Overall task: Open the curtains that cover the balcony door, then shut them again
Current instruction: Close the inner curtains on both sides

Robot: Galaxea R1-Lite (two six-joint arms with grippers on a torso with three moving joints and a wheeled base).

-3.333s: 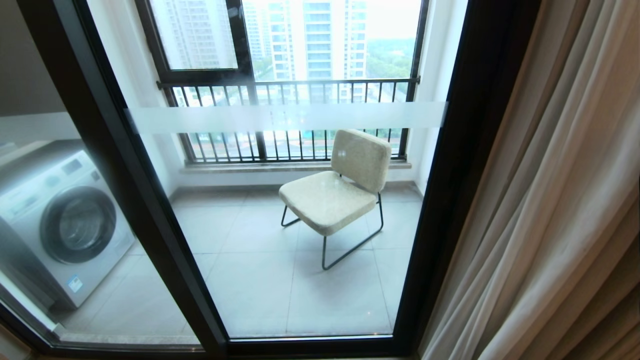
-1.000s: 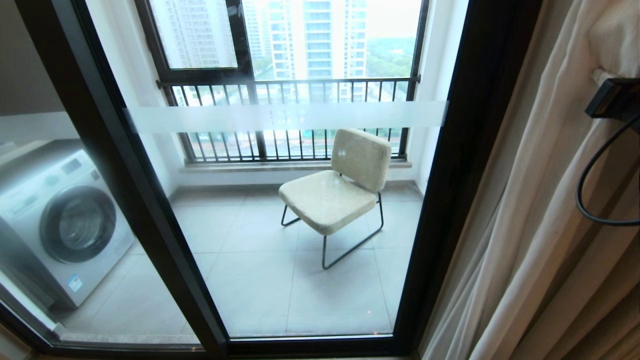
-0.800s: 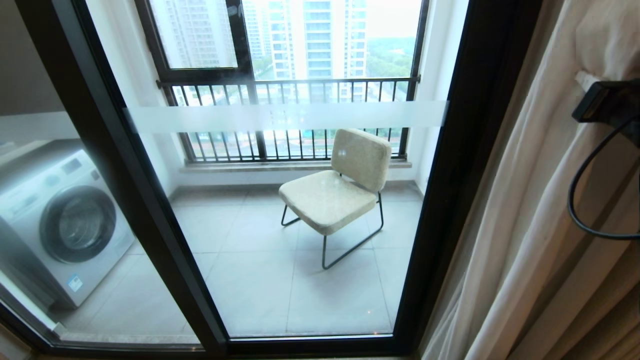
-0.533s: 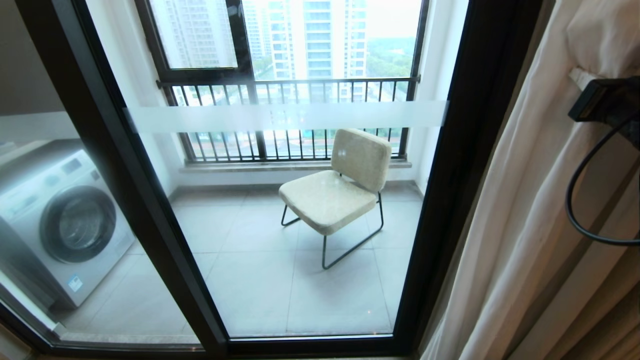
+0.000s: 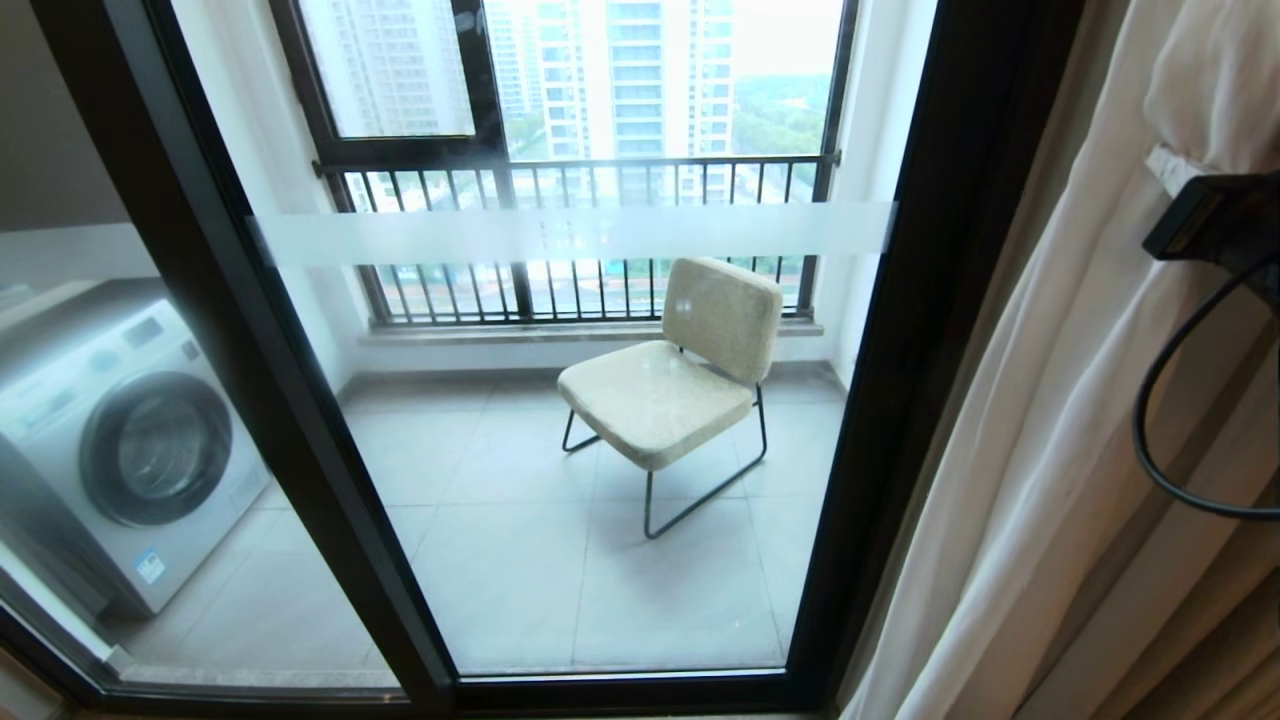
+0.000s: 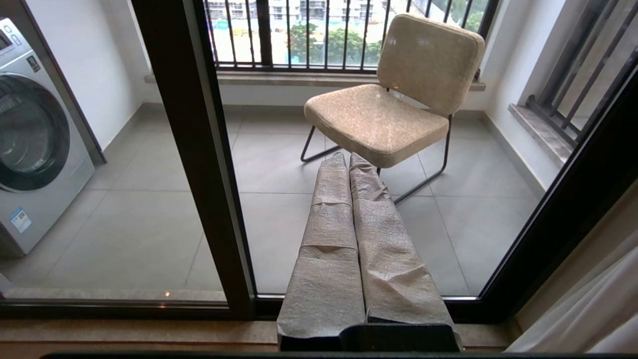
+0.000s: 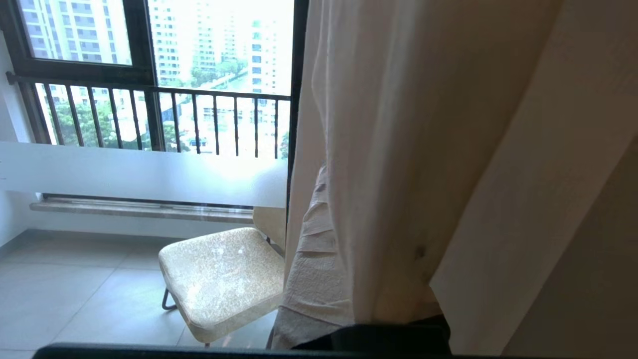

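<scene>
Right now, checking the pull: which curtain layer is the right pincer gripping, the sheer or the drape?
The right pincer is shut on the thin white sheer, the see-through layer nearest the balcony door; the opaque beige drape hangs beside it.

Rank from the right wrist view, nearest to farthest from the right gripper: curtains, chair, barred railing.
1. The curtains: draped right over the right gripper, hiding part of its fingers.
2. The chair: just past the balcony door, on the balcony floor beside the fingers.
3. The barred railing: farthest, along the outer window behind the chair.
</scene>
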